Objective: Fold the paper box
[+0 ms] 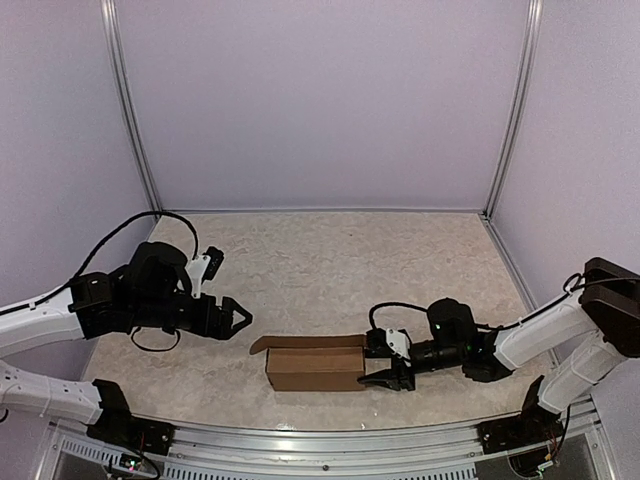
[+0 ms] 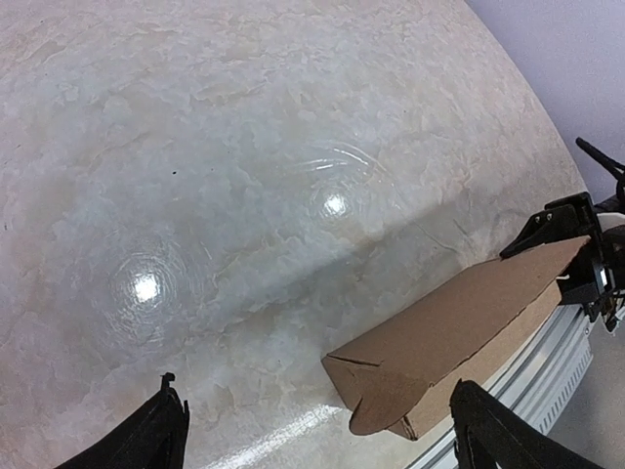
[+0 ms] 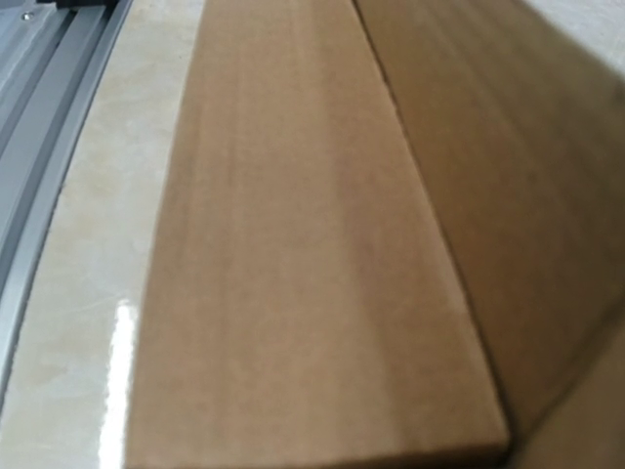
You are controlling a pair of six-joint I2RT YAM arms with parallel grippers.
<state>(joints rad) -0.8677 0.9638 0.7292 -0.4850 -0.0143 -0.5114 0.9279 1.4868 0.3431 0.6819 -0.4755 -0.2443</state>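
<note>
The left jaws stand wide open at the end of the left arm (image 1: 150,292) and hold nothing. They hang over the marbled beige counter (image 1: 330,265), pointing toward the left end of the plain brown cardboard paper box (image 1: 315,365), near it but not touching. In the left wrist view the two black fingers (image 2: 161,430) frame the lower edge, with the box's near end ahead of them.

The right jaws, on the right arm (image 1: 525,340), stand about half open and are clamped on the right end of the paper box, one finger on its far side and one on its near side. From the left wrist view, a black finger lies against the far end of the box. The right wrist view is filled by blurred brown cardboard at close range.

There are two arms, two pairs of jaws and one paper box.

The paper box is a small oblong tube, unprinted, lying flat on the counter. Its length runs left to right, close to the grey metal rail (image 1: 330,440) at the counter's near edge, between the two arms. A long crease runs along its top. At its left end a flap (image 1: 260,345) sticks out ajar toward the back, and the end panels (image 2: 376,396) there are folded only partly inward.
</note>
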